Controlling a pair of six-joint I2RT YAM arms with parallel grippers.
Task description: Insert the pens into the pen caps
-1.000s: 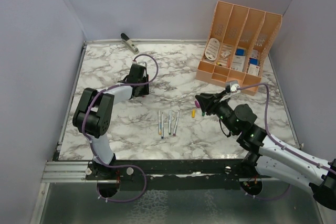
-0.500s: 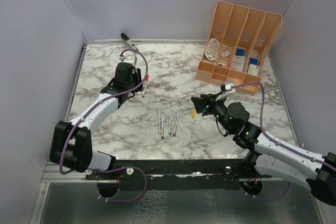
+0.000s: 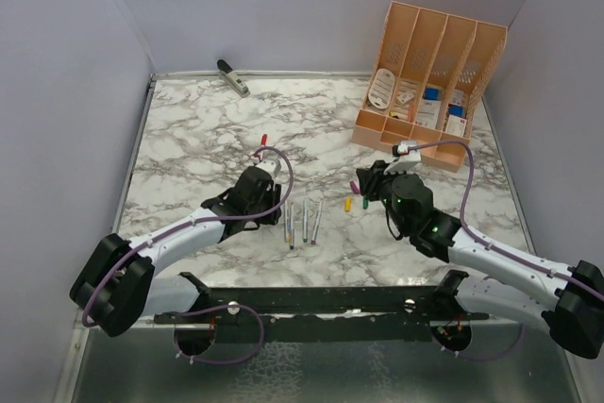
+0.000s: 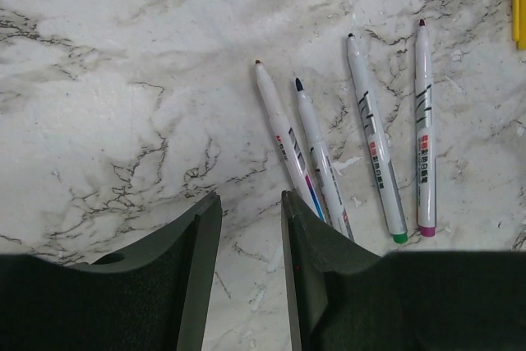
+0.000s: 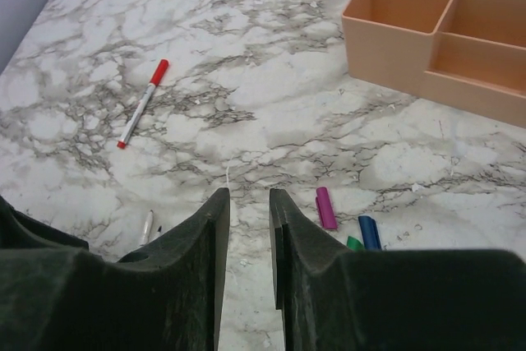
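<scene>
Tabletop (image 3: 189,139): white marble, grey veins, boxed by plain lavender walls (image 3: 57,92) left, back and right. Orange organiser (image 3: 373,127) upper right of top view, small packets in its slots. Grey tool (image 3: 231,76) at back edge, upper left.

Four uncapped pens (image 4: 371,129) lie side by side, centre. Their tips point away from the left gripper (image 4: 249,196), whose jaws are slightly apart with nothing between. Its finger at frame right hides the near ends of two.

A fifth pen (image 5: 142,104), red cap on, lies alone, upper left of right wrist view.

The right gripper (image 5: 246,195) is narrowly spread, empty. Just right of it: magenta cap (image 5: 325,207), blue cap (image 5: 369,232), green cap (image 5: 353,242) half hidden. Yellow cap (image 4: 519,14) at right edge of left wrist view.
</scene>
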